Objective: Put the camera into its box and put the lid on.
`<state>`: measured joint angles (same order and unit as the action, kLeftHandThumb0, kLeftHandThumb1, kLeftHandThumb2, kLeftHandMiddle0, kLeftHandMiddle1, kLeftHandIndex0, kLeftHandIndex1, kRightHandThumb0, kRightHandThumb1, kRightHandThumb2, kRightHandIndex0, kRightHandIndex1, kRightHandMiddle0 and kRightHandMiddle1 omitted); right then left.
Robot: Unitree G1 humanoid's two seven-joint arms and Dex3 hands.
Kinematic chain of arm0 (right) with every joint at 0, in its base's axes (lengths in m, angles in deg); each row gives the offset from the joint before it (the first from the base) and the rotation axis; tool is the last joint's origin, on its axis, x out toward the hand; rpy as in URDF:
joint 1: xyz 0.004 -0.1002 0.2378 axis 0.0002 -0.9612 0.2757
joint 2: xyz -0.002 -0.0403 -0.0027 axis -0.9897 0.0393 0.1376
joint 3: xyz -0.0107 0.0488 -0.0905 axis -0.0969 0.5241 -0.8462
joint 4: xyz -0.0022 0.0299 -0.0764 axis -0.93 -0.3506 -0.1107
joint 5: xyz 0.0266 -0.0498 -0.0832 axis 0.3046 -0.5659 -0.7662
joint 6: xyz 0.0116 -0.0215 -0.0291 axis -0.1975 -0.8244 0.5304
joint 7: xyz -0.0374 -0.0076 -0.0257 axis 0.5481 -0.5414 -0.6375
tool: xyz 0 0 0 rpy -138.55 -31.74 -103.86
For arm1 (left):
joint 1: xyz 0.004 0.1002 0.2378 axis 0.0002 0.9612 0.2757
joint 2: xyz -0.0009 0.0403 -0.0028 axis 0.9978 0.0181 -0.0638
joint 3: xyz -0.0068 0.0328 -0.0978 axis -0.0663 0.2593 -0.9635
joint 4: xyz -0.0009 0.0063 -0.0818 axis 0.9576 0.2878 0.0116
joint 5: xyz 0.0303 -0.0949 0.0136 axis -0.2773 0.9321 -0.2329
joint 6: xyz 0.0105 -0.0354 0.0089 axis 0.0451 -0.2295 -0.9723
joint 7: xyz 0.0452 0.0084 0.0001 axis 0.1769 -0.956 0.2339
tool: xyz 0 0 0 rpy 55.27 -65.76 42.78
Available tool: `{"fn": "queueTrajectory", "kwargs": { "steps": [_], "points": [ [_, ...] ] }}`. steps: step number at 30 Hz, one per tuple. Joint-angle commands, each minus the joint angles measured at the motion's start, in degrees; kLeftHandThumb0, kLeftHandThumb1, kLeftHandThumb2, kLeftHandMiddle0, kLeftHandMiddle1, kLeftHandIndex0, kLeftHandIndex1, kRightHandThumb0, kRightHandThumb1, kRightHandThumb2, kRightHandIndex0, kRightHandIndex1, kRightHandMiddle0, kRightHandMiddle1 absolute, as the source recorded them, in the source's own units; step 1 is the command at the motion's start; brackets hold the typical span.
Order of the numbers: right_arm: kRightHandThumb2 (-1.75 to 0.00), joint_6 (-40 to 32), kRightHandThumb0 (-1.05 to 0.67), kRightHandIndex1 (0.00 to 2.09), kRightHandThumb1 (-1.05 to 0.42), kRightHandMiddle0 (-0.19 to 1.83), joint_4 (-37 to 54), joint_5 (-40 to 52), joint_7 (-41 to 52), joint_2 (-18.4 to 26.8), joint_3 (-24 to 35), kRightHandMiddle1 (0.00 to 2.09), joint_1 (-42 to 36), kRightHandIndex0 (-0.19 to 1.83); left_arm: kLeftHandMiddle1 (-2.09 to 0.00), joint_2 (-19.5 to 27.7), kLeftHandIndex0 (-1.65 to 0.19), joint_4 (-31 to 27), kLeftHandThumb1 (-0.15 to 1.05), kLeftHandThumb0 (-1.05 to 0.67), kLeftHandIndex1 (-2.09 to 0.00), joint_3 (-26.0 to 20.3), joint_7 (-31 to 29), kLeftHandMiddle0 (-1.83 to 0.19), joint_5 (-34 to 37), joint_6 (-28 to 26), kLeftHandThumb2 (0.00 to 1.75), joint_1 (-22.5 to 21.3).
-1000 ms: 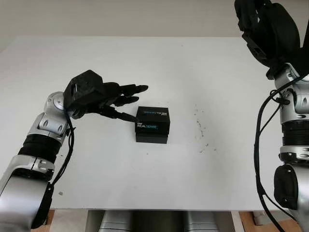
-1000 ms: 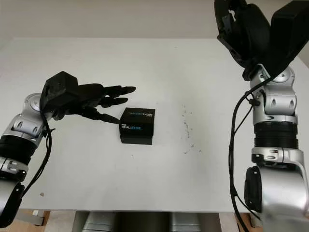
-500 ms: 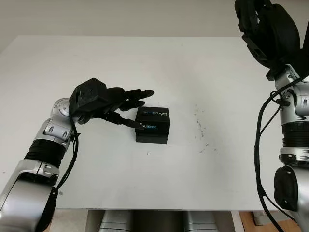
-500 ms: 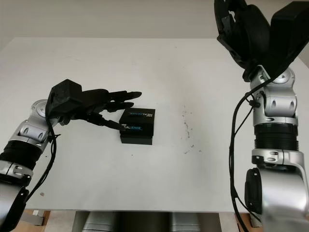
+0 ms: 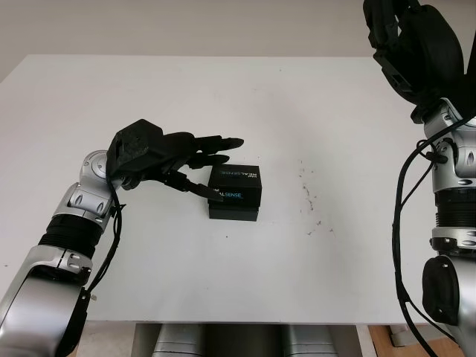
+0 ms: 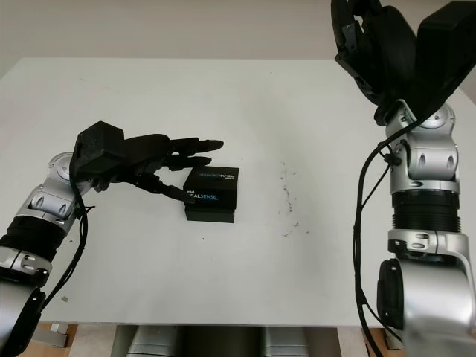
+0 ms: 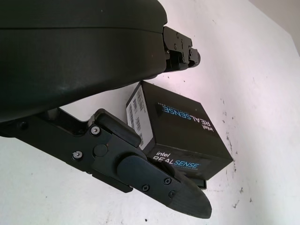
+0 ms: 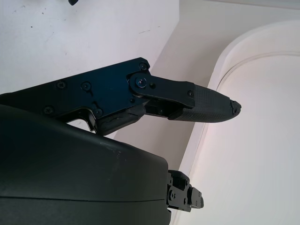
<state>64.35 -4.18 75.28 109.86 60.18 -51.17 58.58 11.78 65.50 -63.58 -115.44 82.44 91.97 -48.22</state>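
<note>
A black box printed "Intel RealSense" stands near the middle of the white table, its lid on but the base showing below it. My left hand is open at the box's left end. Its long fingers reach over the far-left corner, and the thumb runs along the front-left side of the box. I cannot tell whether any finger touches it. My right hand is open and held high above the table's far right. The camera itself is hidden.
Small dark specks mark the table to the right of the box. The table's front edge runs across close to me. A pale wall rises behind the table's far edge.
My left hand has moved right, toward the box, and its fingers now reach over the box's left end. The box and the right arm have stayed still.
</note>
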Motion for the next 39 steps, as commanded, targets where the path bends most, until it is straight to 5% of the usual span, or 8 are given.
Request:
{"fn": "queueTrajectory", "kwargs": {
  "steps": [1,33,37,39],
  "points": [
    [-0.63,0.5,-0.76,0.05,-1.05,-0.14,0.7,0.2,0.1,0.6,0.4,0.04,0.3,-0.16,-0.13,-0.2,-0.12,-1.3,0.81,-0.76,-0.15,-0.1,1.1,-0.21,-0.5,1.0,0.05,1.1],
    [-0.6,-0.1,-0.75,0.05,-1.05,-0.14,1.4,1.1,0.6,0.8,0.8,0.05,-0.4,-0.16,-0.16,-2.3,-0.16,-3.6,0.81,-0.68,-0.25,1.0,4.8,-0.27,-3.1,-0.8,0.05,3.1],
    [-0.62,0.0,-0.75,0.05,-1.05,-0.14,1.5,0.9,0.5,1.0,0.7,0.05,-0.4,-0.16,-0.82,-3.0,-0.05,-4.1,0.82,-0.56,-0.83,0.7,6.3,-0.15,-2.8,-0.4,0.05,3.8],
    [-0.61,0.3,-0.75,0.05,-1.05,-0.14,1.5,0.8,0.6,1.2,0.8,0.05,-0.5,-0.16,-0.99,-3.4,-0.05,-3.8,0.83,-0.49,-0.99,0.6,7.4,-0.14,-2.8,1.4,0.05,4.2]
  ]
}}
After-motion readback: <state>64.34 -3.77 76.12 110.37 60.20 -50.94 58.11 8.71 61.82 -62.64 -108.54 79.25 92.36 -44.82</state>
